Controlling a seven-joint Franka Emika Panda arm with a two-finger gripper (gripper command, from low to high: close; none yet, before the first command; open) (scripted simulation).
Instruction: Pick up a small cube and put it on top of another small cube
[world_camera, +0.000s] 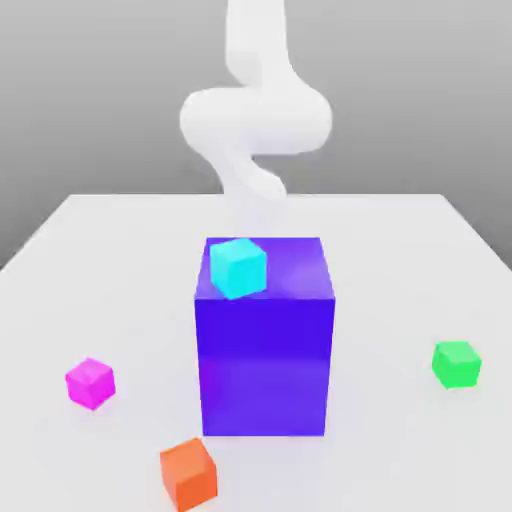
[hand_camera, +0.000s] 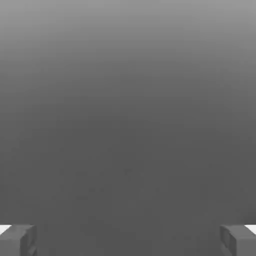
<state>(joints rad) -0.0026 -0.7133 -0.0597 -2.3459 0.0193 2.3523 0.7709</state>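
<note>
- Fingertips (hand_camera: 20, 240) of the end effector (hand_camera: 128, 240) show in the hand view as two grey, blocky, matte pads standing wide apart, with nothing between them but a plain grey gradient.
- We see the white, smooth, rounded arm (world_camera: 256, 115) in the exterior view, curling above the far side of the tabletop (world_camera: 120, 260); we cannot make out the end effector itself there, so we place things against the arm that carries it.
- We find the magenta cube (world_camera: 90, 383) well apart from the arm, toward the near edge and the exterior view's left. It is small, glossy and plain, sits flat on the tabletop, and is turned so one vertical edge faces the camera. Being a cube, it has no long axis.
- We find the green cube (world_camera: 456, 364) equally small and plain, resting flat toward the exterior view's right, well apart from the magenta cube, also turned slightly on its base.
- The big blue-purple block (world_camera: 265, 340) stands upright between them, just in front of the arm, glossy and sharp-edged.
- A cyan cube (world_camera: 238, 266) sits on the block's top face, near the corner toward the exterior view's left.
- An orange cube (world_camera: 188, 472) rests on the pale, matte tabletop nearest the camera, farthest from the arm.
</note>
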